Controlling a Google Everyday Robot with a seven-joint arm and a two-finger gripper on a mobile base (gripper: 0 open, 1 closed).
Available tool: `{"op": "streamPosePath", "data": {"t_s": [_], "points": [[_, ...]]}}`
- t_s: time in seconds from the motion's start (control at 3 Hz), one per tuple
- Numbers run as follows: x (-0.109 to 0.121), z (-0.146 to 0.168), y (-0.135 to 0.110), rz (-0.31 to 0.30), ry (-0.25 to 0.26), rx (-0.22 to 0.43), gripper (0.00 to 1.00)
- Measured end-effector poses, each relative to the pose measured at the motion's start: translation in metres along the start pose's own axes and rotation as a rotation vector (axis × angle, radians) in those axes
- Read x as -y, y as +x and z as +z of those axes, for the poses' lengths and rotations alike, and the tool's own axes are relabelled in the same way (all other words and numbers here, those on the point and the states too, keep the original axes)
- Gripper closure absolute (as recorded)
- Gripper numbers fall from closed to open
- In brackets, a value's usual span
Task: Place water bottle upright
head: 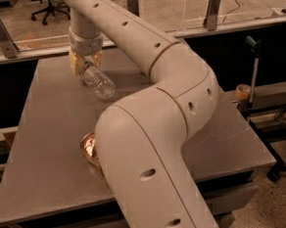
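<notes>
The water bottle [98, 82] is clear ribbed plastic and lies tilted on the far left part of the grey table [47, 142]. Its base points toward the camera and to the right, and its neck end is up inside the gripper. My gripper [86, 62] comes down from above at the back left, with its yellowish fingers [75, 62] closing around the bottle's upper end. The cap is hidden by the fingers. A shiny gold-and-silver dented can [89, 148] sits near the table's middle left, half hidden behind my arm.
My large beige arm [154, 135] sweeps across the middle and front of the table. A glass-panelled rail [186, 32] runs along the table's far edge. A post with a roll of tape [242, 91] stands to the right, and office chairs stand behind.
</notes>
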State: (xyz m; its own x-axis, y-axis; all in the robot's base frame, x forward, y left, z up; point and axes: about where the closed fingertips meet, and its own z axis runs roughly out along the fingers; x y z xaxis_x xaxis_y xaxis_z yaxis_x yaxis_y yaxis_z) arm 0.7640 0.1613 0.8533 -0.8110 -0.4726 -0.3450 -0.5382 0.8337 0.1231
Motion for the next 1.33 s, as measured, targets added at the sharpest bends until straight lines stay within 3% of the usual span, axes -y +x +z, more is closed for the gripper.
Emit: {"op": "streamPosePath", "data": {"t_s": [0.33,0.67,1.0,1.33], "points": [[0.003,-0.036,-0.004,-0.042,-0.004,0.088,0.88],[0.008,-0.081,-0.002,-0.091,-0.026,0.214,1.00],[0.013,-0.118,0.012,-0.157,-0.089,0.366,1.00],[0.007,-0.137,0.028,-0.225,-0.197,0.518,1.00]]}}
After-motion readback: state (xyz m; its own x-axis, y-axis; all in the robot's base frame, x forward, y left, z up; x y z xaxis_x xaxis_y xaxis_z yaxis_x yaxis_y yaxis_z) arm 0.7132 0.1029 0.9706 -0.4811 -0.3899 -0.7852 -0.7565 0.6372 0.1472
